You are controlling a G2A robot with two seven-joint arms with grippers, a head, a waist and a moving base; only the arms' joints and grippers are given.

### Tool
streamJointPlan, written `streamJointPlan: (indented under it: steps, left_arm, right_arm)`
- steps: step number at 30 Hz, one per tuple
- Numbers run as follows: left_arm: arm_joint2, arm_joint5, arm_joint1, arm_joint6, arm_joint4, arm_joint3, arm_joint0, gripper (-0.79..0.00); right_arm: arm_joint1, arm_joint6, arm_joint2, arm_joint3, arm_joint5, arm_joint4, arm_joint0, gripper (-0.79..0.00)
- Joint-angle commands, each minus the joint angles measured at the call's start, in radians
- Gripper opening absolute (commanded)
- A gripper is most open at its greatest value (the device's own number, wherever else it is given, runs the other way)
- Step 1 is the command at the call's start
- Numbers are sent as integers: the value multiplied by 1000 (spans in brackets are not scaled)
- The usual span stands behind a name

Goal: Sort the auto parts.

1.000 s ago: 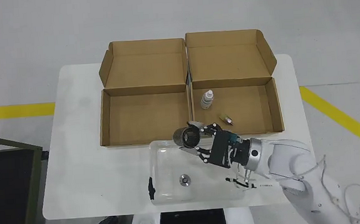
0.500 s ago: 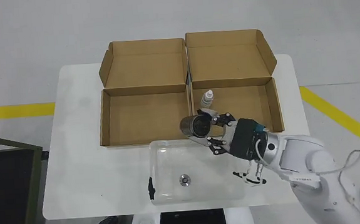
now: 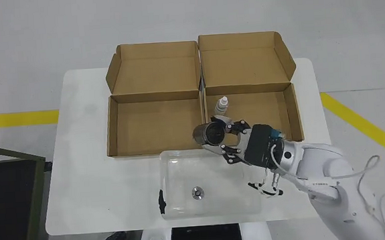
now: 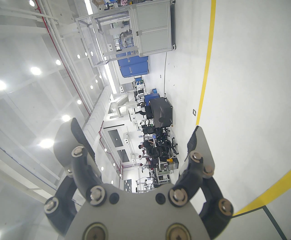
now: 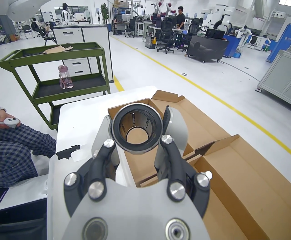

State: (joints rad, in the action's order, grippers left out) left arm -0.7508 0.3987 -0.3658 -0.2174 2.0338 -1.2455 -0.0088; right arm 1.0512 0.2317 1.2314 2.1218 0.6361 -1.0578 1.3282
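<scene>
Black-rimmed metal sleeve (image 3: 205, 134) clenched in right end effector (image 5: 137, 120), held over near walls where left box (image 3: 153, 126) meets right box (image 3: 296, 119). Bottle (image 3: 222, 104) lies in right box. Small round part (image 3: 197, 193) waits in clear tray (image 3: 167, 189); sorting seems partway. Left end effector (image 4: 136, 130) spread, grasping nothing.

A green cart (image 5: 88, 81) (pink bottle (image 5: 65, 77) on its middle shelf) stands beyond the white table (image 5: 77, 106).
</scene>
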Motion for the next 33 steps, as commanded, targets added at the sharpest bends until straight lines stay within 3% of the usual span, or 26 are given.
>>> streamJointPlan:
  steps: [1, 16, 33]
  left_arm:
    - [0, 0, 0, 0, 0, 0, 0, 0]
    - [0, 0, 0, 0, 0, 0, 0, 0]
    - [0, 0, 0, 0, 0, 0, 0, 0]
  right_arm:
    - [2, 7, -19, -9, -1, -20, -10, -785]
    - [44, 59, -229, -220, -33, -132, -210, -785]
    - [141, 49, -441, -540, -151, -140, -489, -785]
